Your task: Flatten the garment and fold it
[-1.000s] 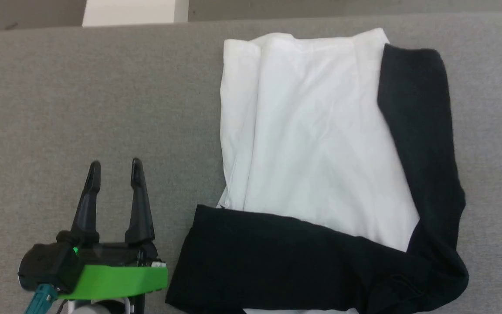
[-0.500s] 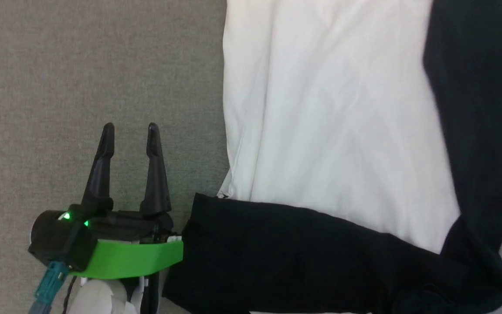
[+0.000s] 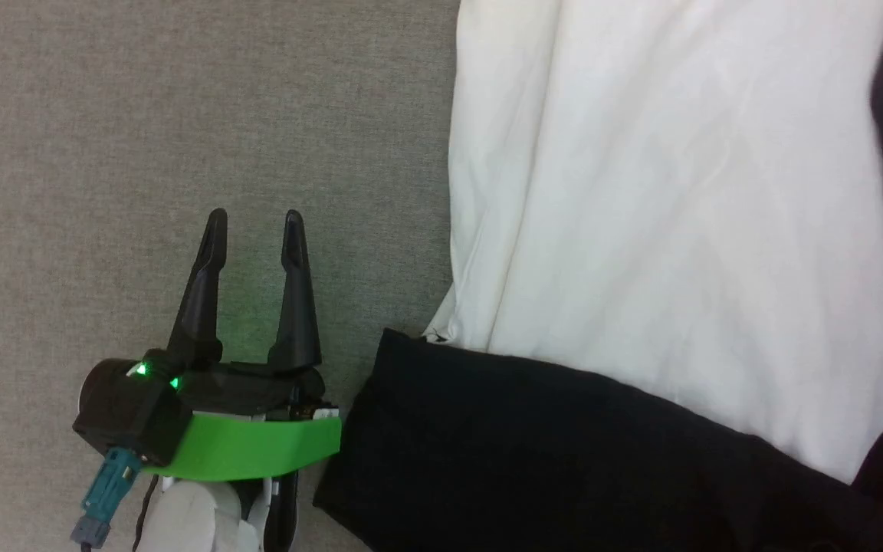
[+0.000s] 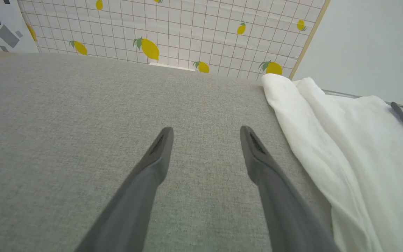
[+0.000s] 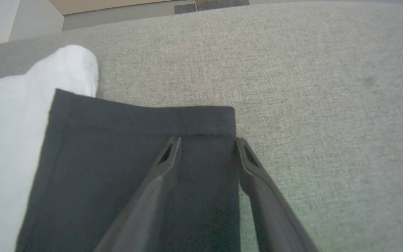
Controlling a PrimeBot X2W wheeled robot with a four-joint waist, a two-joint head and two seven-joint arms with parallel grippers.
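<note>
The garment lies on the grey table: its white body (image 3: 679, 192) spreads up the right half of the head view and a black sleeve (image 3: 564, 445) runs across its near end. My left gripper (image 3: 254, 222) is open over bare table just left of the sleeve's cuff, touching no cloth. In the left wrist view that gripper (image 4: 206, 131) points along the table, with the folded white edge (image 4: 327, 140) to its right. My right gripper (image 5: 208, 141) hovers low over the black cuff (image 5: 135, 140), jaws apart, one finger on the cloth and the other at its side edge.
Grey fabric table (image 3: 142, 115) stretches left of the garment. A lemon-patterned wall (image 4: 187, 28) rises beyond the table's far edge. In the right wrist view, bare table (image 5: 327, 87) lies to the right of the cuff.
The head camera has moved closer and lower, so the table's far edge and the garment's top have left the picture. The left gripper stays open beside the cuff.
</note>
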